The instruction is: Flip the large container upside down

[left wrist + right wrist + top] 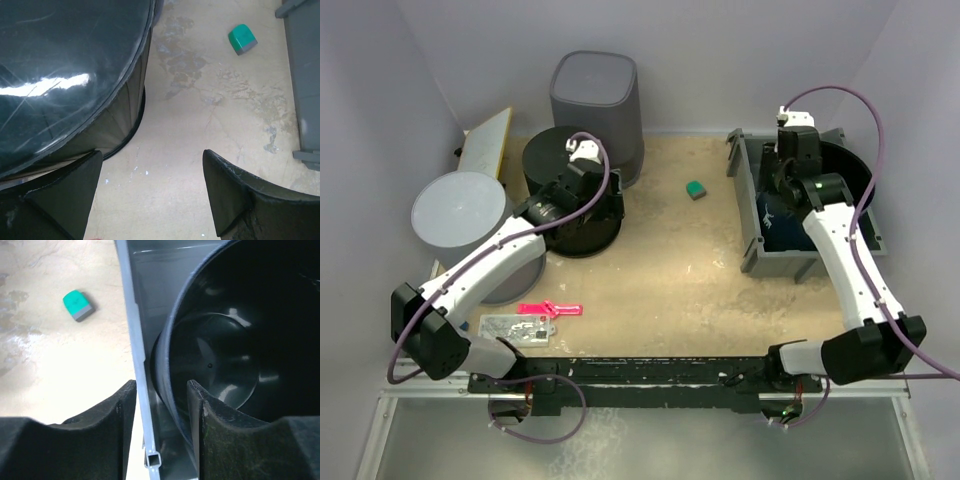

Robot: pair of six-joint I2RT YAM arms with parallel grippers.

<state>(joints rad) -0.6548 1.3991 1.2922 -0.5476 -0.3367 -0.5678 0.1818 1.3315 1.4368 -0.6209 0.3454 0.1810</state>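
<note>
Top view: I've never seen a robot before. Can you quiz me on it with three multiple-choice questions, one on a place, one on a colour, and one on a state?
1. Where is the green block?
A. Inside a bin
B. On the bare table, between the two arms
C. On top of a black tub

2. What colour is the flat item lying near the left arm's base?
A. Yellow
B. Blue
C. Pink

3. How is the left gripper?
A. Shut on the green block
B. Open
C. Shut on the flat item

Answers:
1 B: the block lies on the sandy tabletop, apart from everything else.
2 C: it shows bright pink against the table.
3 B: the left wrist view shows its fingers apart with only table between them.
</note>
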